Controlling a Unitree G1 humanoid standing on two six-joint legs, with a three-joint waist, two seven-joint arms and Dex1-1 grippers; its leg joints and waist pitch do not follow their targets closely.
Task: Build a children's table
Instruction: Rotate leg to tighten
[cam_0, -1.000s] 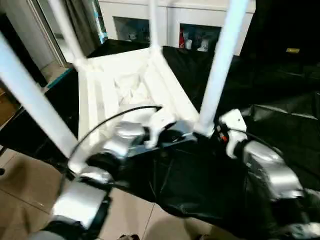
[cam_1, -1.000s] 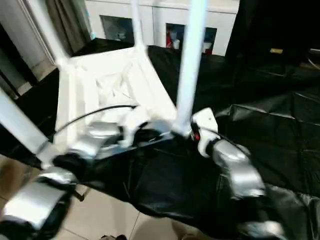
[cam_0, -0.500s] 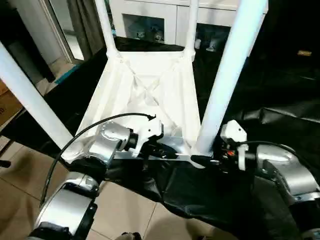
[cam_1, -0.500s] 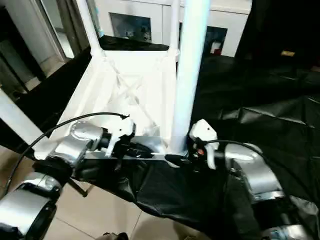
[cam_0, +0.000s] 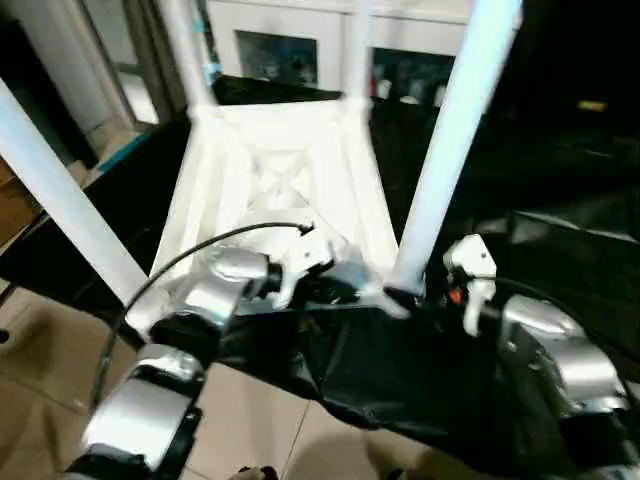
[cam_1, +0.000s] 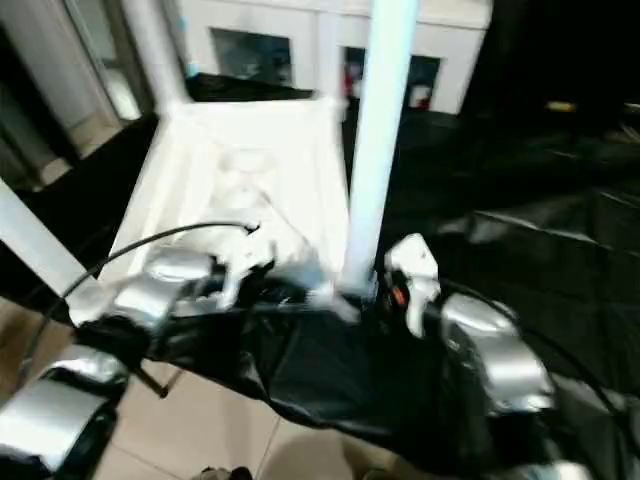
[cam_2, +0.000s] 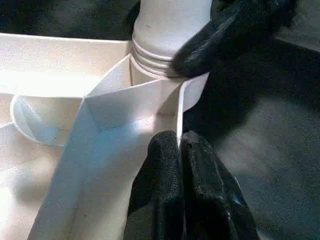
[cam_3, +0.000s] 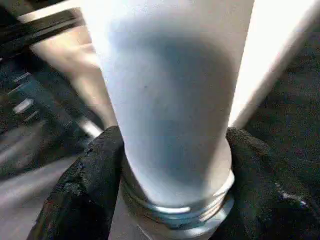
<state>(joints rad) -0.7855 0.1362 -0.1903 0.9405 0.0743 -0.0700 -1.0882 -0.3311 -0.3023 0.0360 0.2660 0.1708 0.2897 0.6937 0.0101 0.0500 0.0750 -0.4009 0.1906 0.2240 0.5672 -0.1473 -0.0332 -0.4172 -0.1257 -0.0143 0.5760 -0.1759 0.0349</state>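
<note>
The children's table lies upside down on a black sheet, its white ribbed top facing up with legs standing in the corner sockets. My left gripper is shut on the thin rim of the top, next to the near right socket. My right gripper grips the base of the near right leg. In the right wrist view, one black finger presses one side of that leg just above its threaded collar, and the other finger presses the opposite side.
The near left leg slants up across the left side. Two far legs rise at the back corners. Behind them stands a white cabinet with glass doors. Crumpled black sheet covers the right side, and tiled floor lies below the table's near edge.
The head camera has shifted and tilted. My right gripper's fingers have drawn in around the base of the near right leg. The left gripper keeps its hold on the rim.
</note>
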